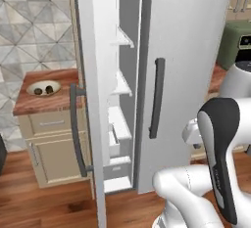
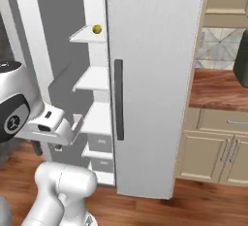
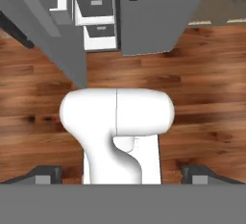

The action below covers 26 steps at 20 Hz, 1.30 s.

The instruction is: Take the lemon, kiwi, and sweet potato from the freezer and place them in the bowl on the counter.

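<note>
We see the lemon (image 2: 97, 28) on an upper freezer (image 2: 155, 74) shelf, well above our pincer (image 3: 122, 176), which hangs open and empty, pointing down at the floor.

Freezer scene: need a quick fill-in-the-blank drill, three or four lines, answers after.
1. The lemon sits on the ____ shelf inside the freezer.
2. The bowl on the counter holds two small ____ lumps.
3. The freezer's left door stands ____.
4. In the hand view the gripper has its jaws spread ____, with nothing between them.

Missing words: top; dark brown; open; wide
</note>
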Motion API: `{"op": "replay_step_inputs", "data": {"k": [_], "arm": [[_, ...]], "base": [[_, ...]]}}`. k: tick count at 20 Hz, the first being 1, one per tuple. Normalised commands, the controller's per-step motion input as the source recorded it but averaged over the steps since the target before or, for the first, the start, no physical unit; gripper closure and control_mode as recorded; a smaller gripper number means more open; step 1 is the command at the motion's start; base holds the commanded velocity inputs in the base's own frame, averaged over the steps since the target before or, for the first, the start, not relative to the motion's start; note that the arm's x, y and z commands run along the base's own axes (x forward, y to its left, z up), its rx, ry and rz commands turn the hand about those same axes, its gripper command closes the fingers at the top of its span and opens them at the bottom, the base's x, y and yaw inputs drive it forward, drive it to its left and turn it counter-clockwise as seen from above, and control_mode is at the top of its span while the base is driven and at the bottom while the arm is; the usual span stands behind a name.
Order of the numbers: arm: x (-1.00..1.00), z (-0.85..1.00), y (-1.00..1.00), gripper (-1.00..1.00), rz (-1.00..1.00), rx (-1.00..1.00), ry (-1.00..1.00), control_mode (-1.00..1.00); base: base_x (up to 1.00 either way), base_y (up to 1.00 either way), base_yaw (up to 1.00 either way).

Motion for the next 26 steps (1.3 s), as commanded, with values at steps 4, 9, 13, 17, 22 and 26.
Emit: {"op": "replay_step_inputs", "data": {"k": [4,9,13,17,22,26], "arm": [[0.0,0.0,0.0,-1.0,0.0,0.0,0.0,1.0],[0.0,0.0,0.0,-1.0,0.0,0.0,0.0,1.0],[0.0,0.0,0.0,-1.0,0.0,0.0,0.0,1.0],[0.0,0.0,0.0,-1.0,0.0,0.0,0.0,1.0],[0.0,0.0,0.0,-1.0,0.0,0.0,0.0,1.0],[0.0,0.0,0.0,-1.0,0.0,0.0,0.0,1.0]], "base": [[0.71,-0.93,0.07],[0.99,-0.39,0.12],[0.68,0.1,0.0],[0.36,0.38,0.0],[0.42,0.42,0.0],[0.5,0.4,0.0]]}}
